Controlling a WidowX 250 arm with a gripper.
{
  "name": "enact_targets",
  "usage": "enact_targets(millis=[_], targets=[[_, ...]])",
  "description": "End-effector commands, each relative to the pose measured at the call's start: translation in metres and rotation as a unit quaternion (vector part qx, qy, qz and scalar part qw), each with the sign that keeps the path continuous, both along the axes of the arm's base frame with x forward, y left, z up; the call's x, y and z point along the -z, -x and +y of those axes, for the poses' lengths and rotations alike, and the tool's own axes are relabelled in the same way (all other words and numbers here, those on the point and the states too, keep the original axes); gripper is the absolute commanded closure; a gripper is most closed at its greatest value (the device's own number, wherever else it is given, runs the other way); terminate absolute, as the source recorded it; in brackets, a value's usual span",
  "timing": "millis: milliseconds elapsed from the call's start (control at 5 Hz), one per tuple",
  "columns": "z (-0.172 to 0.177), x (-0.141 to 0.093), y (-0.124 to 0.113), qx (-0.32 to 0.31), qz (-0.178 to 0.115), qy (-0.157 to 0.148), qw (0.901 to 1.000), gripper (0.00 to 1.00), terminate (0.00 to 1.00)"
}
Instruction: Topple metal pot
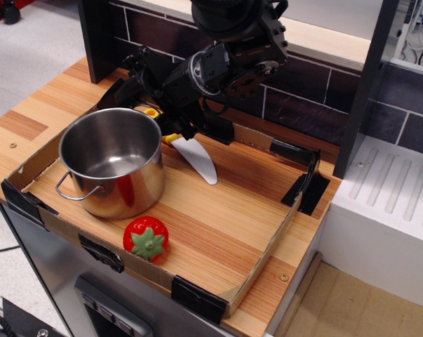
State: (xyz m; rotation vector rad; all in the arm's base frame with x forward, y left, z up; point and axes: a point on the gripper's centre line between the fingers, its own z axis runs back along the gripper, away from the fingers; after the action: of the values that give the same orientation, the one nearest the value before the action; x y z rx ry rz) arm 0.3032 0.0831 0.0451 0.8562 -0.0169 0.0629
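Observation.image view, seen from above and in front. Nearest the camera, a glossy red toy strawberry (146,238) with a green star-shaped calyx lies against the front wall of a shallow cardboard tray (264,249) whose corners are bound with black tape. Just behind the strawberry stands the metal pot (112,166), upright in the tray's left half: a polished steel cylinder, mirror-bright outside, brushed and empty inside, with a thin wire loop handle projecting toward the front left. Behind and right of the pot, a pale grey knife blade (197,160) with a yellow handle lies flat on the striped wood-laminate counter (15,126). Above the pot's far rim hangs the black gripper (149,83); whether its fingers are spread or pressed together cannot be told. Farthest back, a dark brick-patterned wall (302,105) rises; a white ribbed drainboard (390,189) sits at right.
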Motion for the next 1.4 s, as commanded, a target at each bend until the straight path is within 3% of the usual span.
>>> enact_targets(millis=[0,200,400,600,800,1000,1200], targets=[[0.01,-0.024,-0.009,-0.005,-0.039,0.036,0.9986,1.0,0.0],[0.014,-0.026,-0.01,-0.012,-0.048,0.068,0.9964,1.0,0.0],[0.018,-0.038,-0.009,-0.011,-0.045,0.13,0.9905,1.0,0.0],[0.024,-0.047,-0.009,-0.01,-0.055,0.239,0.9695,1.0,0.0],[0.031,-0.047,-0.014,-0.038,-0.059,0.308,0.9487,1.0,0.0],[0.038,-0.044,-0.014,-0.052,-0.071,0.318,0.9439,1.0,0.0],[0.044,-0.039,-0.009,-0.051,-0.065,0.318,0.9446,1.0,0.0]])
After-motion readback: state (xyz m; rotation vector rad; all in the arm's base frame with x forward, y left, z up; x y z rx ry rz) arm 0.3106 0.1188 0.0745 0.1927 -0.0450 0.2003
